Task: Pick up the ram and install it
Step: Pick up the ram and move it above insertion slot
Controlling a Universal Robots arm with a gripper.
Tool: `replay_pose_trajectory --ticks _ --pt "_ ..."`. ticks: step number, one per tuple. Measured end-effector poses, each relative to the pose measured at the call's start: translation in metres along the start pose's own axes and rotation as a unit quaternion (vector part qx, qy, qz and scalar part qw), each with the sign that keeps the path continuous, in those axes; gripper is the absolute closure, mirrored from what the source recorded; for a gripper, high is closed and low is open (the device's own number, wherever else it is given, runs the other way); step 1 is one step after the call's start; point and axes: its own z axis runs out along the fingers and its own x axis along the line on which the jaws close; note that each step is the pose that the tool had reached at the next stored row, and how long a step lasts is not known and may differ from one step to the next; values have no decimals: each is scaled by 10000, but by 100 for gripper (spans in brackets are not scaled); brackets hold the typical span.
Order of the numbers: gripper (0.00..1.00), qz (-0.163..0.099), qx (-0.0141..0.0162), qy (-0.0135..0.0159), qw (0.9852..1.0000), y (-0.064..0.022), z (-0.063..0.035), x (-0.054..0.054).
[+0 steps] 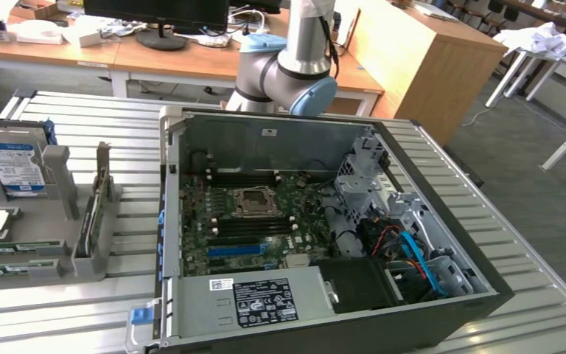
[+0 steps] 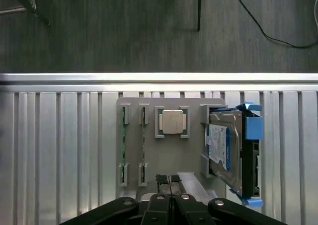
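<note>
Nothing of the task was done yet — the ram (image 2: 122,143) stood on edge in its gray holder (image 2: 169,155) near the table (image 2: 59,150) edge, untouched, while the gripper (image 2: 169,181) hung above it, jaws pinched shut on nothing — free air around it, the open computer case (image 1: 263,144) well apart.

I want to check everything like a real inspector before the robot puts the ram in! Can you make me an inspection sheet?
Surface: slatted metal table, carrying the open computer case and a grey holder.
Job's things: ram, green sticks on edge in the holder; motherboard inside the case.
Clutter: hard drive and processor chip in the holder.
Grippers: gripper shut, empty, above the holder.
Cables: orange and blue cables in the case; black cable on the floor.
Surroundings: wooden desks, monitor.
</note>
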Motion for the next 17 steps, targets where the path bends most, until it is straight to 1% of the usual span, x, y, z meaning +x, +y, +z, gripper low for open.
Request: replay_pose_trajectory --ticks 5,9,17 --pt "89 -8 0 0 10000 0 1 0" --pt "89 -72 -2 3 10000 0 0 0" --pt "89 -72 -2 3 10000 0 0 0"
